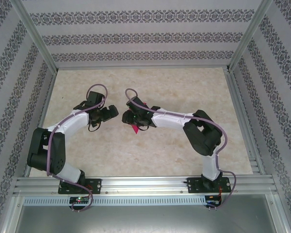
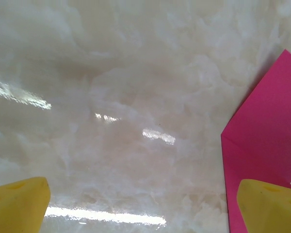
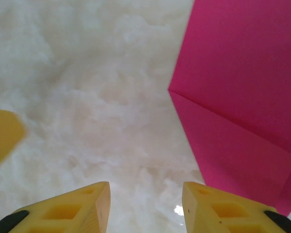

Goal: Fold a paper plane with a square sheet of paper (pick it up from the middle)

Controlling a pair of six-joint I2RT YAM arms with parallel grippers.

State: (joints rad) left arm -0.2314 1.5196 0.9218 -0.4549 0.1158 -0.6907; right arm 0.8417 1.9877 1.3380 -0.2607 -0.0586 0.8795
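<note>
1. Thin magenta-pink sheet of paper, creased: you find it at mid-table, largely beneath the right arm's wrist, with one pointed corner poking out toward the near edge.
2. Left gripper: yellow fingertips spread wide, one tip overlapping the sheet's edge, nothing pinched.
3. Right gripper: you see its yellow fingertips apart, bare tabletop between them, the sheet just beside.
4. Pale marble-patterned table: bears the sheet.

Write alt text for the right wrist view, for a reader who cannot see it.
A magenta-pink sheet of paper with a diagonal crease fills the upper right, against a pale marbled table. At the bottom edge, the two yellow fingertips of the right hand stand apart, with bare table between them.
</note>
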